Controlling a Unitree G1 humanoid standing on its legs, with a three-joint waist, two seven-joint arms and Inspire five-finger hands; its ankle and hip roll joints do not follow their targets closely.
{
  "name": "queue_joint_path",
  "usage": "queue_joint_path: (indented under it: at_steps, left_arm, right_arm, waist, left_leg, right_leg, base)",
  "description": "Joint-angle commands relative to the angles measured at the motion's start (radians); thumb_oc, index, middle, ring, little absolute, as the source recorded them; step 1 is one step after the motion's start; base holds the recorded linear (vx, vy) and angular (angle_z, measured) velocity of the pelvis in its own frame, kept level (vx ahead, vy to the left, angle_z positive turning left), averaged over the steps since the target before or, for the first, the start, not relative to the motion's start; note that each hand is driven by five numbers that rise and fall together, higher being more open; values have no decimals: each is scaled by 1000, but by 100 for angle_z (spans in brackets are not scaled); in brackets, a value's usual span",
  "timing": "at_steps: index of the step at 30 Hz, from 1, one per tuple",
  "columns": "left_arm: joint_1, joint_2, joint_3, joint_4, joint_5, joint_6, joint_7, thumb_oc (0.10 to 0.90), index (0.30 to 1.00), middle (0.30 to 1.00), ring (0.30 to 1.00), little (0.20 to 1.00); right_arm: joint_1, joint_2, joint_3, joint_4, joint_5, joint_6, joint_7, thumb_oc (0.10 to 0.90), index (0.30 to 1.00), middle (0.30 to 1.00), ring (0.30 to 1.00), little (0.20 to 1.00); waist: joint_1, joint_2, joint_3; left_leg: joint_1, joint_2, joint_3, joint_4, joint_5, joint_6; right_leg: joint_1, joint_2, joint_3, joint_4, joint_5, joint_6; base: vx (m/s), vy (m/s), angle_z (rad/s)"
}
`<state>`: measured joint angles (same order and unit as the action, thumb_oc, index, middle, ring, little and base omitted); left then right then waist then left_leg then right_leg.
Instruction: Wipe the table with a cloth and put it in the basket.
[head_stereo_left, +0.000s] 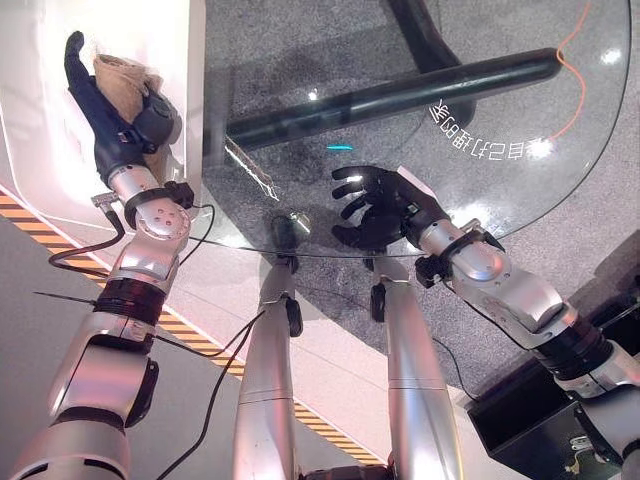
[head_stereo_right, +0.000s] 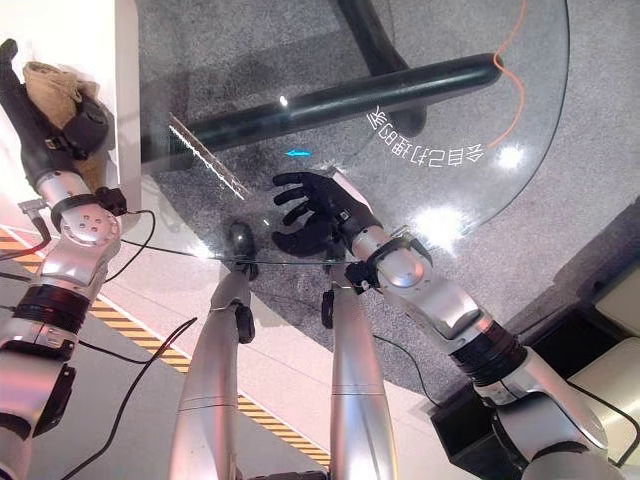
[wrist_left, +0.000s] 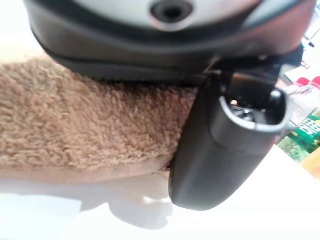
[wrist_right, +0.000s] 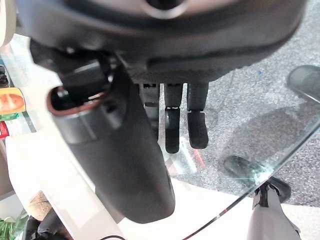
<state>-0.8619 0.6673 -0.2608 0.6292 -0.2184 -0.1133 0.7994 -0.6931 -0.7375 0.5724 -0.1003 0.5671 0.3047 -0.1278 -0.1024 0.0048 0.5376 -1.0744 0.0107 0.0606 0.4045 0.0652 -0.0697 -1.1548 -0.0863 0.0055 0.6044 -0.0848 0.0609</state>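
Observation:
A tan terry cloth (head_stereo_left: 120, 78) sits bunched in my left hand (head_stereo_left: 112, 128) at the far left, over a white surface (head_stereo_left: 40, 110). In the left wrist view the cloth (wrist_left: 75, 125) lies under the palm with the thumb (wrist_left: 220, 145) curled against its edge. My right hand (head_stereo_left: 378, 205) hovers over the near edge of the round glass table (head_stereo_left: 500, 110), palm down, fingers spread and relaxed, holding nothing. Its fingers (wrist_right: 172, 125) point down at the glass in the right wrist view.
A dark tubular table base (head_stereo_left: 400, 95) and grey carpet show through the glass. An orange cord (head_stereo_left: 575, 80) runs at the far right. Yellow-black tape (head_stereo_left: 20, 215) marks the floor at left. Bottles and packets (wrist_left: 305, 125) stand beyond the cloth. A black box (head_stereo_left: 520, 420) sits lower right.

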Motion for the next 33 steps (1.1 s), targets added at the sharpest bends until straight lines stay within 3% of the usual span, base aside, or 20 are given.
queue_joint_path:
  at_steps: [1, 12, 17, 26, 33]
  left_arm:
    - [-27, -5, 11, 30, -13, -25, -21, 800, 900, 900, 900, 900]
    - [56, 11, 68, -35, 45, -43, -17, 800, 900, 900, 900, 900]
    - [115, 28, 107, -93, 59, -21, -30, 800, 900, 900, 900, 900]
    - [198, 77, 186, -165, 36, -52, -17, 800, 900, 900, 900, 900]
    - [239, 102, 230, -234, 18, -79, -9, 800, 900, 900, 900, 900]
  right_arm:
    - [66, 30, 3, 40, -60, 14, -4, 800, 900, 900, 900, 900]
    - [146, 36, -34, -17, -113, 20, 20, 800, 900, 900, 900, 900]
    - [194, 37, -61, -74, -133, 28, 30, 800, 900, 900, 900, 900]
    - [242, 44, -85, -122, -169, 38, 46, 800, 900, 900, 900, 900]
    - [263, 39, -94, -152, -169, 36, 42, 800, 900, 900, 900, 900]
  waist:
    - [6, -6, -18]
    - [15, -2, -18]
    - [25, 4, -18]
    - [44, 19, -18]
    - [54, 15, -18]
  left_leg:
    - [-37, -71, 46, 100, -78, 7]
    - [48, -68, 51, 84, -93, 11]
    - [105, -71, 48, 67, -99, 18]
    - [197, -77, 44, 43, -106, 22]
    - [274, -81, 39, 19, -109, 28]
  right_leg:
    - [25, 48, -50, -154, 109, 25]
    - [106, 39, -60, -182, 102, 25]
    - [158, 30, -70, -194, 96, 28]
    - [247, 16, -85, -196, 77, 29]
    - [324, 19, -94, -202, 62, 26]
  base:
    - [0, 0, 0]
    - [-1, -4, 0]
    - [-13, -34, 0]
    - [-23, -21, 5]
    - [-18, -40, 4]
